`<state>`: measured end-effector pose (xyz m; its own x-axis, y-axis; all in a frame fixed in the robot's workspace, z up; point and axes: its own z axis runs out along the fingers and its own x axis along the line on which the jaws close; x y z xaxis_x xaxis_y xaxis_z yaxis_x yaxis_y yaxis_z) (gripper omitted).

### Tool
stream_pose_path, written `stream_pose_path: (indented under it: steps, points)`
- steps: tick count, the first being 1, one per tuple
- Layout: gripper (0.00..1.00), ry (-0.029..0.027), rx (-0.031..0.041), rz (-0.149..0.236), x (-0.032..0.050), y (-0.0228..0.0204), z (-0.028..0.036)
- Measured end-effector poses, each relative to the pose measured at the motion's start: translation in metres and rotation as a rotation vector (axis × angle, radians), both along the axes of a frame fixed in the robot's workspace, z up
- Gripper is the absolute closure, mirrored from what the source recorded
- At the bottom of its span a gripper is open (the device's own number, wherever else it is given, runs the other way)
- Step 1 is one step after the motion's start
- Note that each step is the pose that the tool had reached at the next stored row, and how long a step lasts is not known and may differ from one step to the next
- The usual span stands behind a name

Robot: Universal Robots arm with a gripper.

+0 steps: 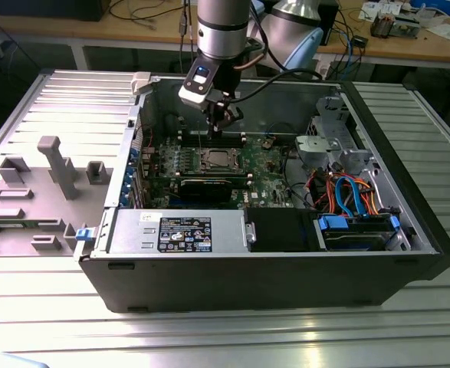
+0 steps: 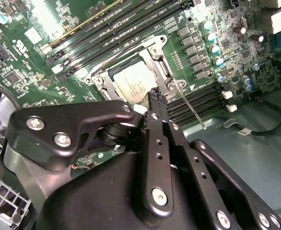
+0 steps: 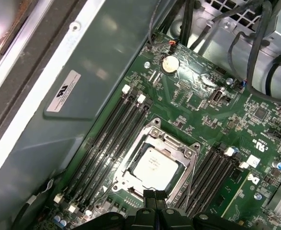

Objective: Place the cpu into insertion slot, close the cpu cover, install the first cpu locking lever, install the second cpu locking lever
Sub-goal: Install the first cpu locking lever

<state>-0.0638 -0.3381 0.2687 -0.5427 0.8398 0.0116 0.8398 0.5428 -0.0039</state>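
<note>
Silver-grey, the flat square cpu (image 3: 154,165) sits in the dark metal-rimmed insertion slot (image 3: 125,178) with the thin silver frame-shaped cpu cover (image 3: 176,139) down over it, while the black hand (image 3: 154,195) hovers close above, pressed together and empty, and a thin steel locking lever (image 2: 190,108) appears unlatched, so lever installation looks outstanding.

Clear air stands straight above the cpu (image 3: 155,165) and its closed cover (image 3: 174,140) at the board's (image 3: 197,103) middle; the gripper (image 3: 154,195), fingers together, hangs just off the cover's edge. Low memory slots (image 3: 109,139) flank the cover on two sides, a thin lever (image 2: 190,108) jutting across one bank. The case wall (image 3: 106,62) rises just beyond one bank. A graphics card (image 1: 205,186) stands near the cover, while cables (image 1: 347,192) and a drive cage (image 1: 328,126) crowd the case's end at the exterior view's right.
</note>
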Motion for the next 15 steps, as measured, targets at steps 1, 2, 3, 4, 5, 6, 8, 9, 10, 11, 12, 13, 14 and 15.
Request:
stream_pose_path:
  steps: [1, 2, 3, 4, 5, 6, 8, 9, 10, 11, 12, 13, 14, 15]
  points:
    - [0.89, 0.0, 0.0001, 0.013, 0.0, 0.0, 0.0]
    - [0.89, 0.0, 0.0001, 0.027, 0.0, 0.0, 0.0]
    - [0.89, 0.0, 0.0001, 0.052, -0.0001, 0.0, 0.0]
    - [0.89, 0.0005, 0.0001, 0.078, -0.0001, 0.0, -0.0001]
    - [0.89, 0.0011, 0.0001, 0.102, -0.0001, 0.0, -0.0002]
    - [0.89, 0.0011, 0.0001, 0.121, -0.0001, 0.0, -0.0003]
    - [0.89, 0.0011, 0.0002, 0.154, -0.0001, 0.0, -0.0003]
    - [0.89, 0.0011, 0.0002, 0.166, -0.0001, 0.0, -0.0003]
    - [0.89, 0.0011, 0.0002, 0.181, -0.0001, 0.0, -0.0003]
    - [0.89, 0.001, 0.0002, 0.19, -0.0001, 0.0, -0.0003]
    - [0.89, 0.0011, 0.0002, 0.196, -0.0001, 0.0, -0.0003]
    - [0.89, 0.001, 0.0002, 0.198, -0.0001, 0.0, -0.0003]
    - [0.89, 0.0011, 0.0002, 0.198, -0.0001, 0.0, -0.0003]
    - [0.89, 0.001, 0.0002, 0.198, -0.0001, 0.0, -0.0003]
